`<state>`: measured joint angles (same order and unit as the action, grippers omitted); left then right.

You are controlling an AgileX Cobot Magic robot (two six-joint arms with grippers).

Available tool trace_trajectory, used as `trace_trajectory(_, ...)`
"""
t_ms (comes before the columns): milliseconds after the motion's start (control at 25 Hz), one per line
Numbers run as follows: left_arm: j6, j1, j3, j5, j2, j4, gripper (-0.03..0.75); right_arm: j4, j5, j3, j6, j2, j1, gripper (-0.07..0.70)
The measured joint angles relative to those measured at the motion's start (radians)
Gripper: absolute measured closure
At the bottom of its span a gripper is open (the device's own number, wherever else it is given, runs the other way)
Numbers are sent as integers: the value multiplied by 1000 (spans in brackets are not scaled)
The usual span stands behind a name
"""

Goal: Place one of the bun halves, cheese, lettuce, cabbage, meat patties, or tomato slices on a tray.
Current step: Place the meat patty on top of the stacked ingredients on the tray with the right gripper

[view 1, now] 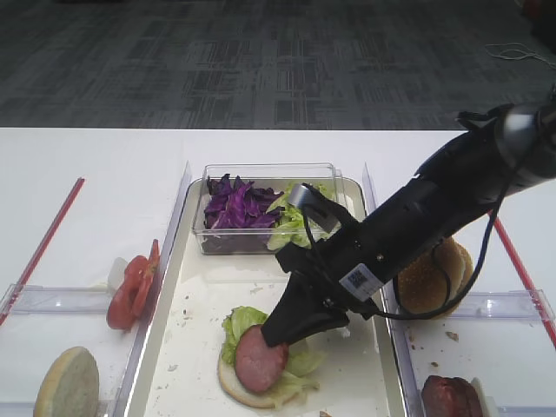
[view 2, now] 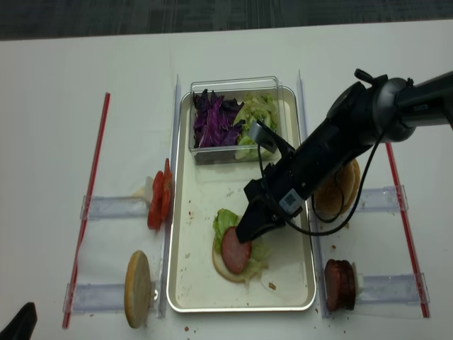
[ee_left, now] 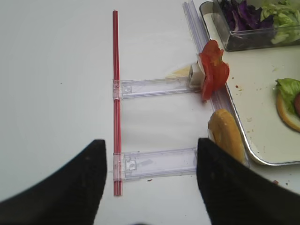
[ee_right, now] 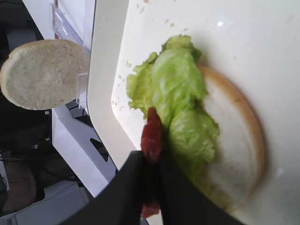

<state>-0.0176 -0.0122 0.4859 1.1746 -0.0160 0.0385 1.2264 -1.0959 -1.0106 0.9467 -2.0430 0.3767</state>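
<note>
The right gripper (view 2: pixel 249 232) reaches down over the middle of the tray (view 2: pixel 185 280), its black jaws pinched on the edge of a meat patty (view 2: pixel 235 252) that rests on a lettuce (view 2: pixel 225 220) leaf laid over a bun base (view 2: pixel 228 269). In the right wrist view the reddish disc is seen edge-on, caught between the two jaws, with the green leaf and pale bread just beyond. At the far end of the tray a clear plastic box (view 2: pixel 233 83) holds purple cabbage (view 2: pixel 212 119) beside more green leaves. On the white desk (view 2: pixel 49 127), tomato slices (view 2: pixel 158 200) stand on edge just outside the tray's left rim, and a spare bun half (view 2: pixel 137 288) stands nearer the front corner. To the right of the tray, sesame-seeded bun tops (view 2: pixel 340 190) lie partly behind the arm, and more patties (view 2: pixel 340 285) are stacked near the front. The left gripper (ee_left: pixel 150 178) hangs open over bare desk, well apart from the tray, holding nothing.
</note>
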Motion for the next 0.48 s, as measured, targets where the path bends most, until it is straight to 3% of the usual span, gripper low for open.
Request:
trace_trajectory(280, 0, 0, 0, 0, 0, 0, 288, 3, -22, -2, 10, 0, 0, 188)
trace_trajectory(480, 0, 0, 0, 0, 0, 0, 288, -10, -57, -36, -12, 0, 0, 127)
